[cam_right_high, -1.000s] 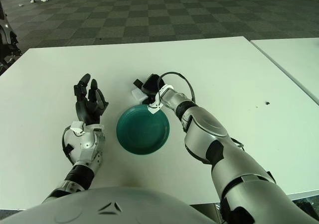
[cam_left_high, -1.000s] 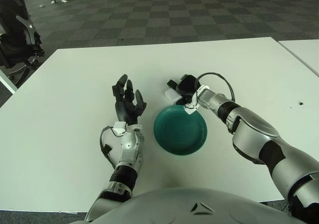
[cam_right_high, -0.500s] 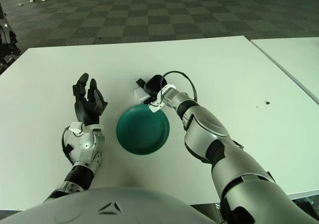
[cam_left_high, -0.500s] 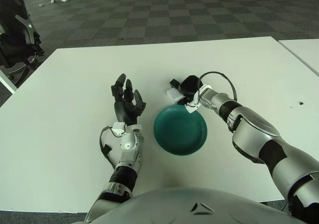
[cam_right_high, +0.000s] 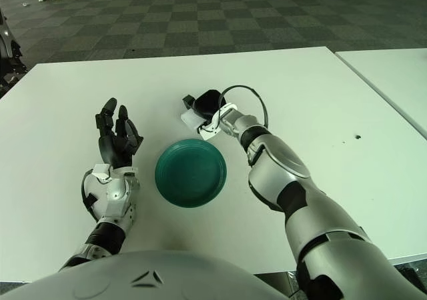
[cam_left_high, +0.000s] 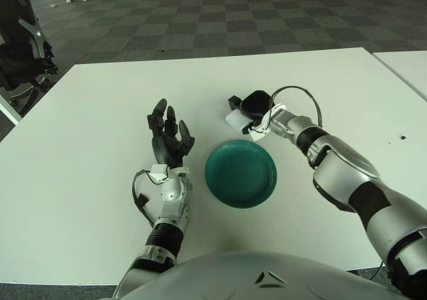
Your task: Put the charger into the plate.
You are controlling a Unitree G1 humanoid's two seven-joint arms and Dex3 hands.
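Currently right hand (cam_left_high: 252, 107) fingers curled around charger (cam_left_high: 237, 119), beyond plate (cam_left_high: 241, 174) far rim; placement pending. Left hand (cam_left_high: 167, 137) idle beside plate, fingers spread.

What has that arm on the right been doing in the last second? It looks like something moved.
The right hand, shut on the white charger, has lifted it a little, just beyond the plate's far rim. The charger is not in the plate. The plate has not moved, and the left hand stays open to its left.
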